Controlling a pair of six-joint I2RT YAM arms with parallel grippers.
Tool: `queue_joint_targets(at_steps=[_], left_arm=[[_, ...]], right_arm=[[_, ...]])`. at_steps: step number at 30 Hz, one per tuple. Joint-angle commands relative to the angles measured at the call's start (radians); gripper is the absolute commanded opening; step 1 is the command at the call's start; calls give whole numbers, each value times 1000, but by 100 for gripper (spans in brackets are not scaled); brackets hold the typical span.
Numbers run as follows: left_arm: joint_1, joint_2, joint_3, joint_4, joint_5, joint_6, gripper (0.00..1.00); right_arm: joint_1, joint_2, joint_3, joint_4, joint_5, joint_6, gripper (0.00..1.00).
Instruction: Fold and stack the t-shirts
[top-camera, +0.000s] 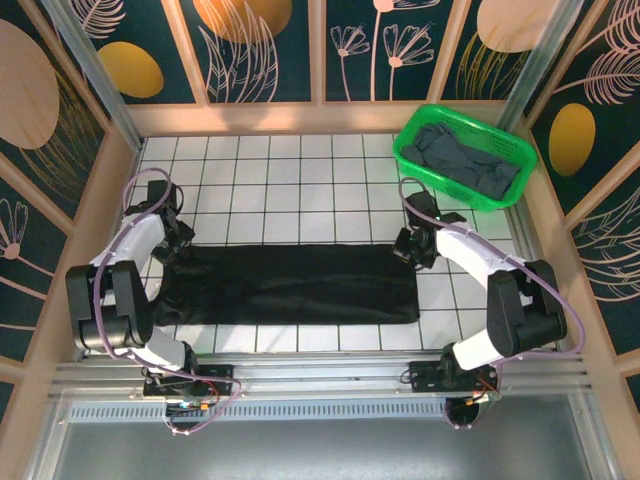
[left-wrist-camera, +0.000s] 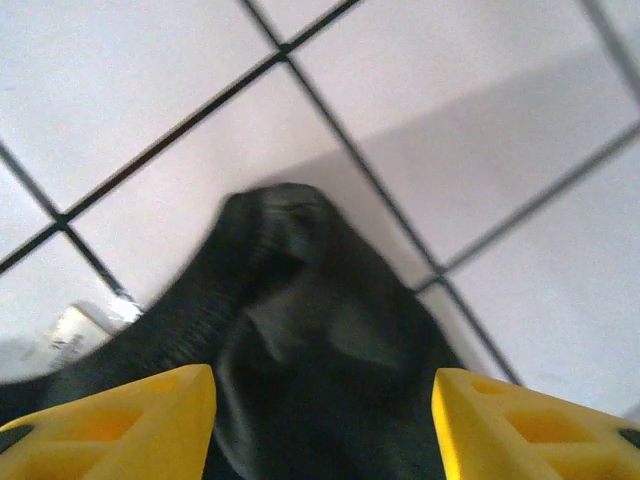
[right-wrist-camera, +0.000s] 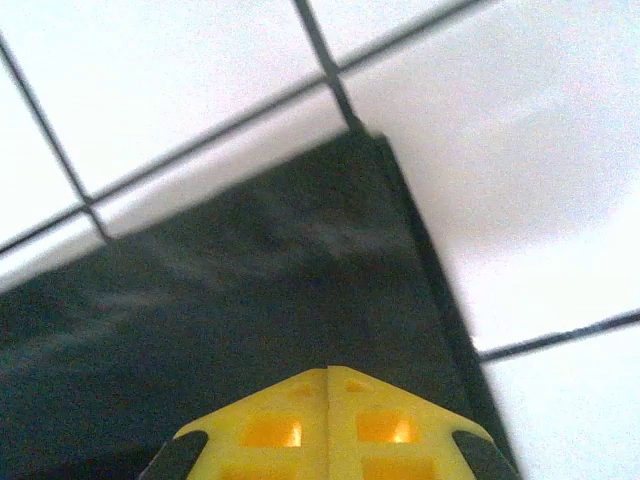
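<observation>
The left tool (left-wrist-camera: 320, 388) has its yellow fingers apart, with a bunched lump of the black shirt (top-camera: 300, 285) lying between and just ahead of them. The right tool (right-wrist-camera: 328, 374) has its fingers together over the shirt's square corner. I cannot tell whether any cloth is caught between them.

From above, the shirt lies on the bench (top-camera: 300, 170) as 1 long band running from 9 o'clock to 3 o'clock, with 1 tool at each end. The grey shirt (top-camera: 462, 160) sits in the basket (top-camera: 445, 185) at 1 o'clock.

This looks like the left tool closing to grip the folded shirt. To do it well, I would have the left tool spread wide enough to clear the lump, then rise straight up so nothing snags and drags. The 9 o'clock end is rumpled and probably needs flattening before the next fold. The 3 o'clock corner already looks crisp, so the right tool should leave without tugging it.
</observation>
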Motion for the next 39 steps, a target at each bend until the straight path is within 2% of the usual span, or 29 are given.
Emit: queue_joint_targets(at_steps=[1, 6, 12, 18, 21, 24, 27, 32, 39], left_arm=[[-29, 20, 4, -4, 143, -1, 54], [-45, 121, -13, 46, 246, 11, 51], [-45, 233, -4, 95, 277, 18, 51], [-41, 416, 193, 108, 303, 42, 51], [-36, 488, 337, 116, 314, 60, 54], [-38, 495, 440, 108, 306, 81, 57], [-53, 418, 440, 98, 284, 125, 58], [-104, 248, 254, 129, 328, 212, 58], [-216, 129, 107, 115, 379, 254, 58]], right_arm=[[23, 83, 36, 4, -9, 21, 0], [46, 208, 100, 12, -6, 32, 0], [3, 389, 220, -50, 65, 46, 0], [-90, 573, 410, -67, 48, 27, 0], [-132, 684, 572, -90, -6, 0, 0], [-141, 756, 747, -128, -21, -55, 0], [-124, 722, 816, -119, -16, -119, 6], [-75, 530, 676, 7, -87, -159, 22], [0, 353, 508, 48, -161, -114, 26]])
